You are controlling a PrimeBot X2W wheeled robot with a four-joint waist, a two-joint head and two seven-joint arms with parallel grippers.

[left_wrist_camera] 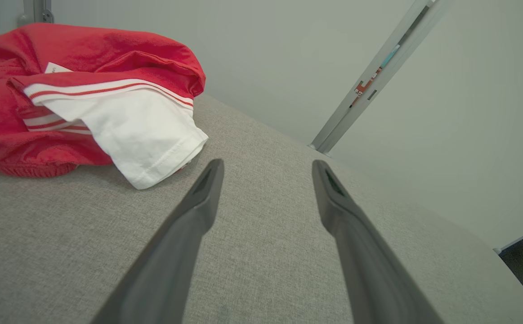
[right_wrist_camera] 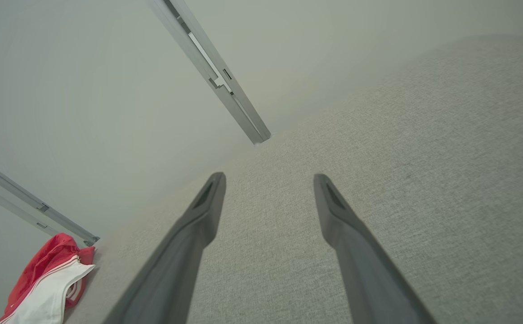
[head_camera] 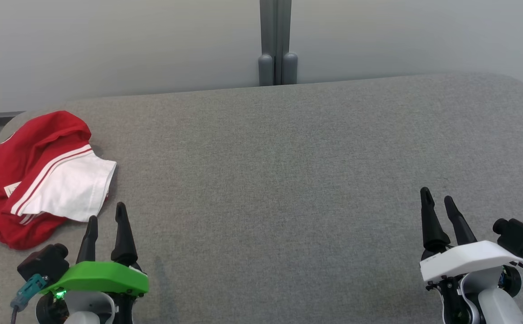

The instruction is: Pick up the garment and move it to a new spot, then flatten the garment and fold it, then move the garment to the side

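The garment [head_camera: 41, 177] is a red top with a white, red-striped sleeve, lying crumpled at the far left of the grey table [head_camera: 288, 171]. In the left wrist view the garment [left_wrist_camera: 86, 99] sits ahead and to the left of my fingers. It also shows small at the lower left of the right wrist view, garment [right_wrist_camera: 50, 283]. My left gripper [head_camera: 106, 216] stands open just in front of the white sleeve, not touching it. My right gripper [head_camera: 436, 198] is open over bare cloth at the lower right, far from the garment. Both hold nothing.
A pale wall runs behind the table, with a grey vertical post [head_camera: 275, 45] at the middle of the back edge. The table's back corners are rounded. Grey fabric stretches between the two grippers and to the right.
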